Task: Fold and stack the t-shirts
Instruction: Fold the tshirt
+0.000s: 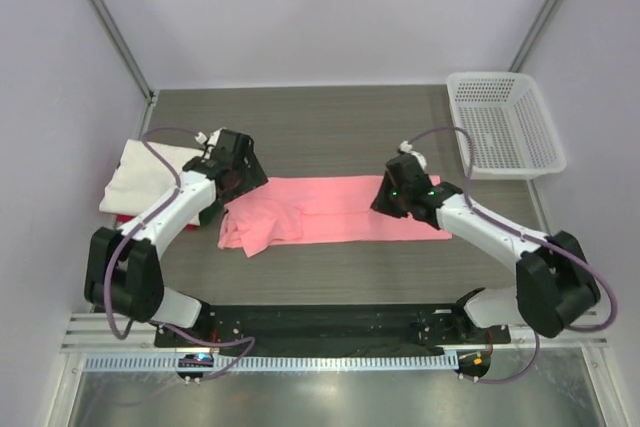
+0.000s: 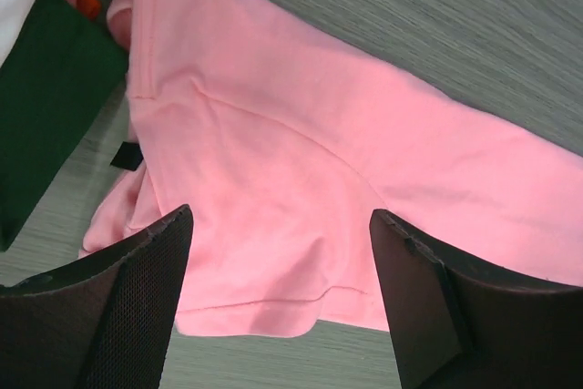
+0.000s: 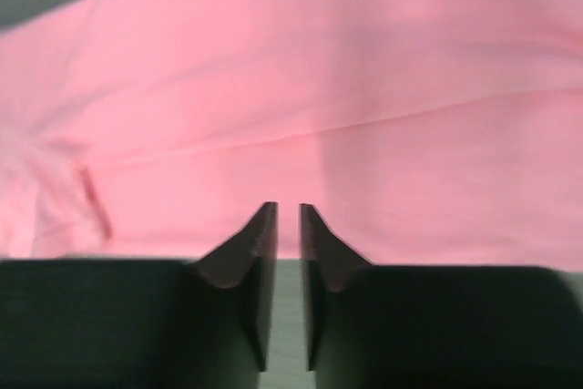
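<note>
The salmon-pink t-shirt (image 1: pixel 335 209) lies on the table as a long strip, bunched at its left end. My left gripper (image 1: pixel 236 177) hovers over that end. In the left wrist view it (image 2: pixel 281 213) is open wide, with the pink hem (image 2: pixel 264 302) below and nothing between the fingers. My right gripper (image 1: pixel 396 193) is over the strip's right part. In the right wrist view it (image 3: pixel 288 208) is open by a narrow gap with nothing in it, and the pink cloth (image 3: pixel 301 88) is beyond the tips. A folded white t-shirt (image 1: pixel 142 171) rests at the left on a red one (image 1: pixel 124 219).
A white mesh basket (image 1: pixel 503 123) stands at the back right corner. A dark green flat piece (image 2: pixel 46 107) lies between the white t-shirt and the pink one. Grey wood-grain table (image 1: pixel 330 122) shows behind the shirt and along its near side.
</note>
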Robot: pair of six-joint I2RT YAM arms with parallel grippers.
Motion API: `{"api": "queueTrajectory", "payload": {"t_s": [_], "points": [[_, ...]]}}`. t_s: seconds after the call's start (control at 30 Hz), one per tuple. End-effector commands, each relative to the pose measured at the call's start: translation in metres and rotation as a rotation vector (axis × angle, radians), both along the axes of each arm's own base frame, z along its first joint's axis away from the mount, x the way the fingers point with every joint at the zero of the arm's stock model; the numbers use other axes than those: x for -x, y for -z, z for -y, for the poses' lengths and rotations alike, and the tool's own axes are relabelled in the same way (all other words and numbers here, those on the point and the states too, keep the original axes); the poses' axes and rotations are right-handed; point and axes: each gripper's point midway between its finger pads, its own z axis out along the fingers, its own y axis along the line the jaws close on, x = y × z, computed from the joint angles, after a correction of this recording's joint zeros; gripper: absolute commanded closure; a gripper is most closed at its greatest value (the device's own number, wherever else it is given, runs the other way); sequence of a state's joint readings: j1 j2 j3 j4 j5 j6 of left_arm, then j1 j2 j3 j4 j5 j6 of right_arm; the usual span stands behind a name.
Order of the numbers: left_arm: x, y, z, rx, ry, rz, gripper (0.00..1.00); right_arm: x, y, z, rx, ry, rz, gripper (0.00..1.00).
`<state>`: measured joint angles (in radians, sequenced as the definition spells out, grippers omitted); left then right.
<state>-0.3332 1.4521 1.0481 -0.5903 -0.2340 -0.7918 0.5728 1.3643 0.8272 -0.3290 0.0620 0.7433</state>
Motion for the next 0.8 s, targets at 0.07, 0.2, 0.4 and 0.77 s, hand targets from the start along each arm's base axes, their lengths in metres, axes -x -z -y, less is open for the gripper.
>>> {"api": "queueTrajectory", "payload": {"t_s": [0.07, 0.2, 0.4, 0.77], "points": [[0.032, 0.017, -0.003, 0.056, -0.064, -0.032, 0.21, 0.020, 0.004, 0.125, 0.318, 0.312, 0.017, 0.94], [0.032, 0.031, 0.001, 0.112, -0.108, -0.014, 0.21, 0.025, 0.012, 0.149, 0.338, 0.415, 0.009, 0.99], [0.017, 0.058, 0.015, 0.129, -0.102, -0.086, 0.21, 0.015, 0.033, 0.157, 0.420, 0.432, -0.042, 0.99], [-0.029, 0.085, 0.015, -0.024, -0.080, -0.186, 0.22, 0.042, 0.092, 0.136, 0.430, 0.278, -0.273, 0.99]]}}
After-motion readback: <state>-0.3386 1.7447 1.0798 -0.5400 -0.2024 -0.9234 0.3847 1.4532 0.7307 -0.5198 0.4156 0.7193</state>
